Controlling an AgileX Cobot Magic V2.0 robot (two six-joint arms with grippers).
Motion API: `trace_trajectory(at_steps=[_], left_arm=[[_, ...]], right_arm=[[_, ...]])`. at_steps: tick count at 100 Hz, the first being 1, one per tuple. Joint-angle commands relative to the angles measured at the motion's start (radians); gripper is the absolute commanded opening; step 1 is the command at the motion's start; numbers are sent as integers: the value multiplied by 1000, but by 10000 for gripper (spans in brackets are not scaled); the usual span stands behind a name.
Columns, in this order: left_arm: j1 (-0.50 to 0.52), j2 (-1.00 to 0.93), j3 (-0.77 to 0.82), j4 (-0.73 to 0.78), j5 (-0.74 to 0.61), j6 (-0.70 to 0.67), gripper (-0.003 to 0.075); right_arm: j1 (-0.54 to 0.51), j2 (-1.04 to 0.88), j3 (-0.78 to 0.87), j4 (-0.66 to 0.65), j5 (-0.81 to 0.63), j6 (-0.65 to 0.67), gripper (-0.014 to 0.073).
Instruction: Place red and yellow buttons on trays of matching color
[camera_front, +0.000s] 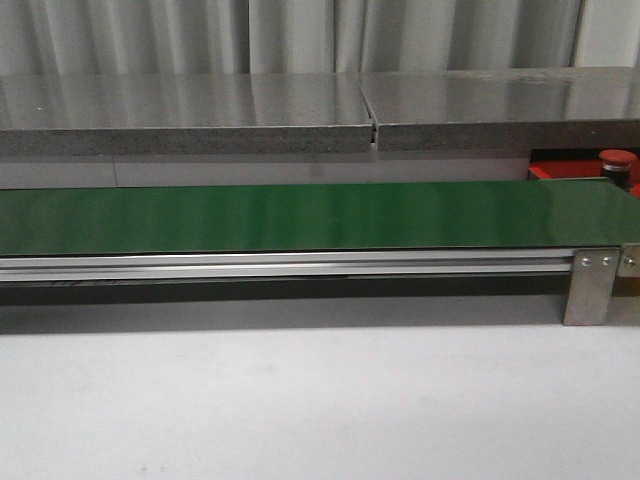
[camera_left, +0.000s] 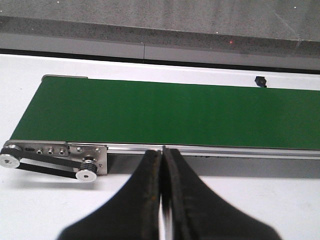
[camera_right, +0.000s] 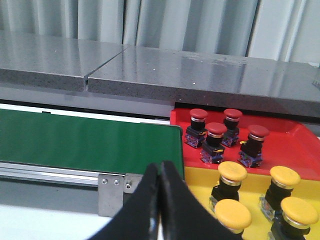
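Four red buttons (camera_right: 216, 129), green belt (camera_right: 90, 142) beside

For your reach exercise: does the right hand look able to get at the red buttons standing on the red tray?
Probably yes: the right hand is shut and empty, and the red buttons stand uncovered on the red tray just beyond it, nothing between.

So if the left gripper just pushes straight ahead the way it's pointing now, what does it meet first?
Most likely the aluminium side rail of the green belt, then the belt itself. The left gripper is shut, its tips aimed at that near edge. Depth and height are unclear, so it might pass above the rail.
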Motion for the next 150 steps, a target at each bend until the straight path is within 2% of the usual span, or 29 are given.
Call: trace_trajectory(at_steps=[1,99,113,132,150], left_arm=[[-7,8,-27,-12,-73,-2,-19],[-5,8,-25,-10,-85,-2,-19],[-5,8,7,40,-245,-2,-19],[-17,-18,154,73,-514,-15,-19],[-59,-133,290,127,-553,-79,-19]], right_arm=[[3,-16,-9,-14,-75,-2,-68],[3,-16,-9,-14,-75,-2,-68],[3,-16,-9,-14,-75,-2,-68],[3,-16,-9,-14,-75,-2,-68],[3,-16,-9,-14,-75,-2,-68]])
